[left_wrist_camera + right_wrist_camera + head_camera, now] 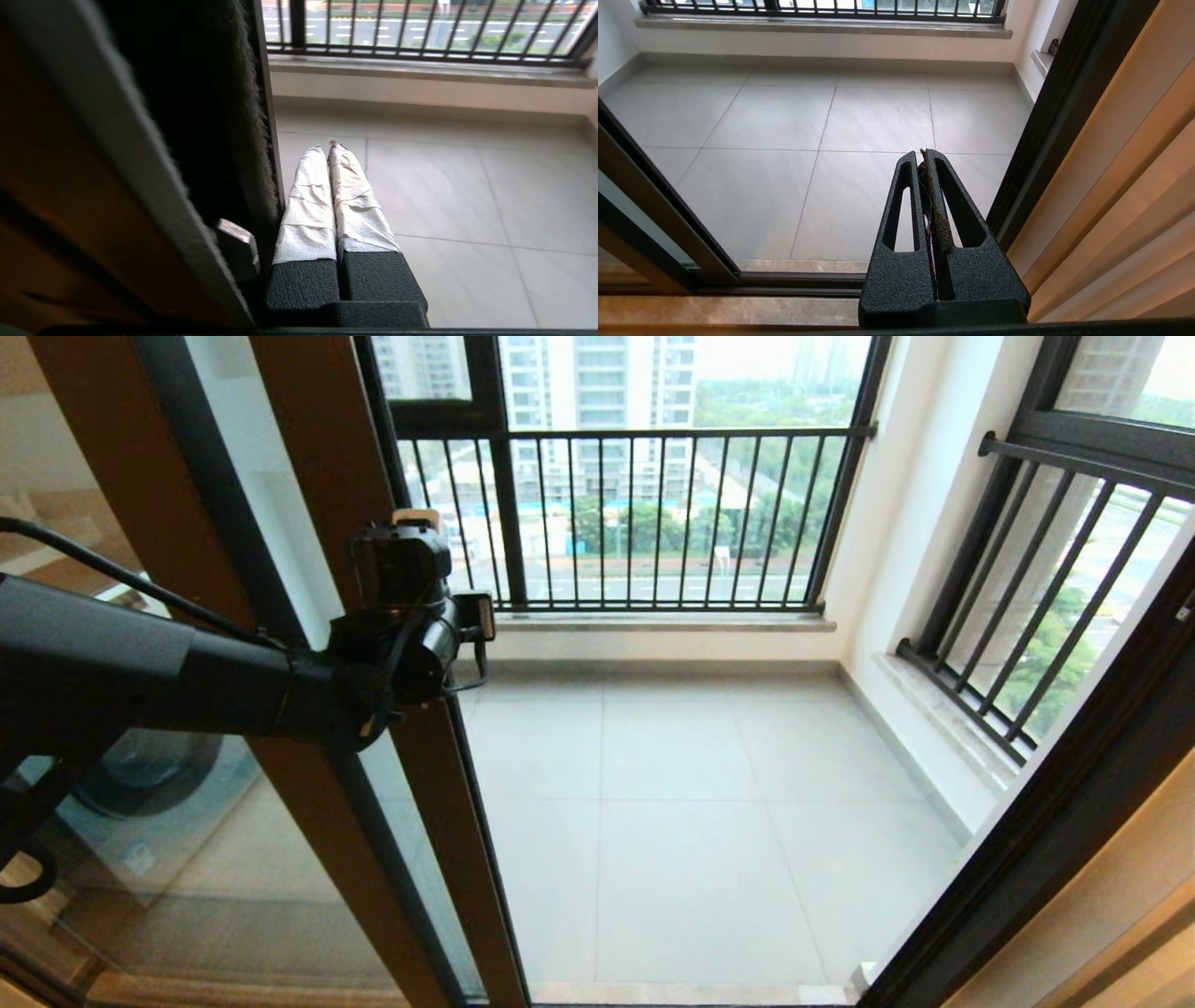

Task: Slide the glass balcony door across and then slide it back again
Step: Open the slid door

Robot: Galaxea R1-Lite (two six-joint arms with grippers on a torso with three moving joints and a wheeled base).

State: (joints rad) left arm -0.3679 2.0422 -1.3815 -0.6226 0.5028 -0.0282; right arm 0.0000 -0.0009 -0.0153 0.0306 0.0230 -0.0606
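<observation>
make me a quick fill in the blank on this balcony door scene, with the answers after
1. The left gripper has its taped fingers ____.
2. It sits beside the edge of the glass balcony door, which stands slid to the robot's ____.
3. Beyond the tiled floor a black-barred ____ guards the window.

Answers: shut; left; railing

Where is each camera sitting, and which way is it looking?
Head view: up on the robot's head, looking forward and down onto the balcony floor; the left arm shows, its left end effector at the glass balcony door edge.
Left wrist view: behind the shut left end effector, beside the door's edge, facing the floor.
Right wrist view: behind the shut right end effector, facing the open doorway.
Shared: all three see the floor tiles and the black railing.
</observation>
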